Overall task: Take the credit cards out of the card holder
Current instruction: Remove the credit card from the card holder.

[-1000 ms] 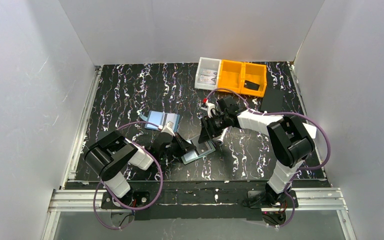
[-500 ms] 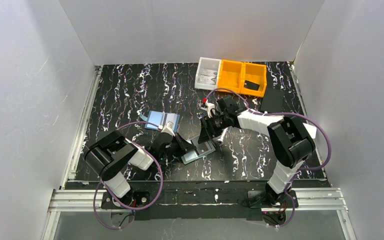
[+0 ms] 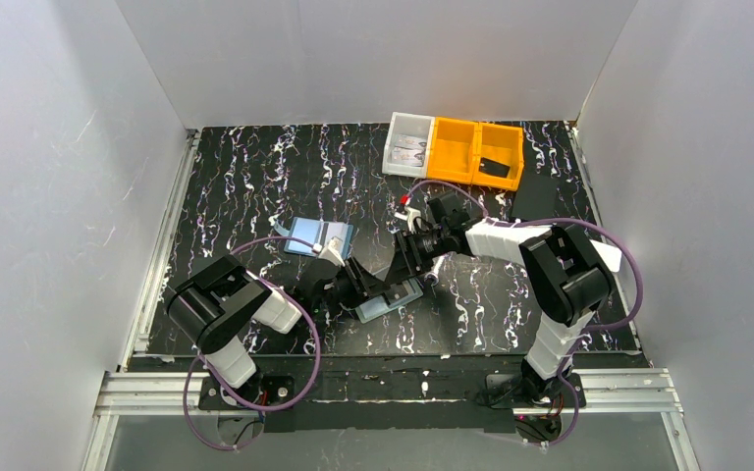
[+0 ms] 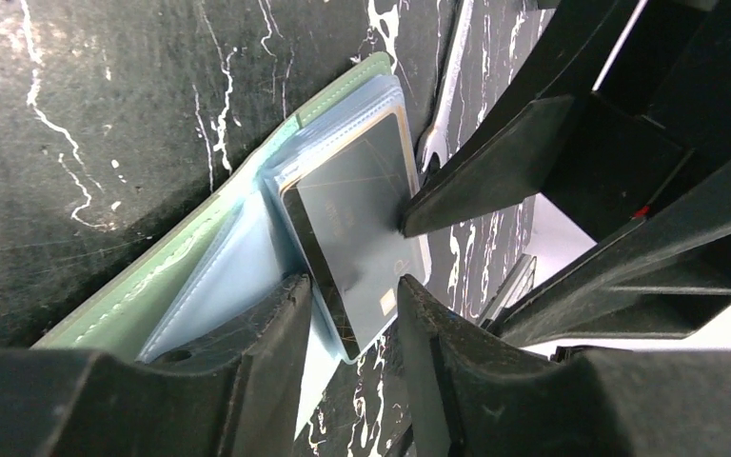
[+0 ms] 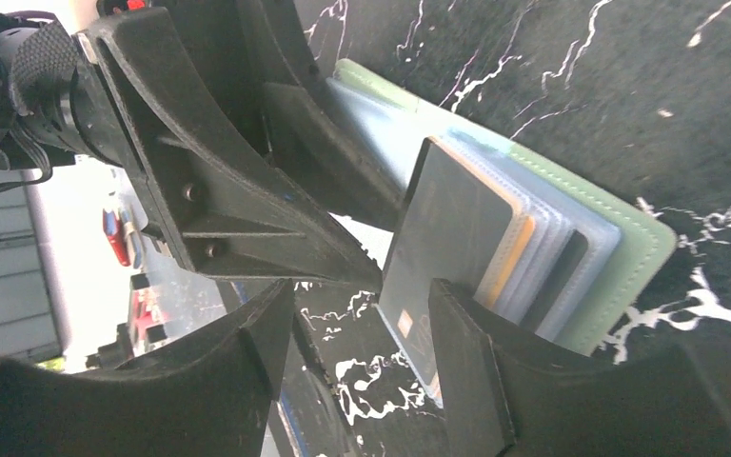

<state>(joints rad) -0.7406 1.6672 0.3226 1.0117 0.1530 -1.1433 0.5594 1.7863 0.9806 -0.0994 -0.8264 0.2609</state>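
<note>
"So where does the card holder (image 3: 403,296) lie?"

"Flat and open on the marbled table (image 3: 255,177), green cover down, slots up. My left gripper (image 4: 354,284) comes at the holder from its left, my right gripper (image 5: 360,290) from its far side."

"And the credit cards (image 5: 519,252)?"

"Fanned in the holder's slots. One grey-blue card (image 4: 357,214) stands partly out of the holder, and its long axis runs along the holder's fold, across my left fingers' approach."

"Are you holding it?"

"No, both pairs of fingers are spread. The left ones straddle the card's free corner without pinching it. One right fingertip (image 4: 457,190) touches the card's face, and the other stands clear of the holder altogether. I judge the left arm better placed — the card's free corner lies in its gap — so the pull should run away from the holder."
</note>
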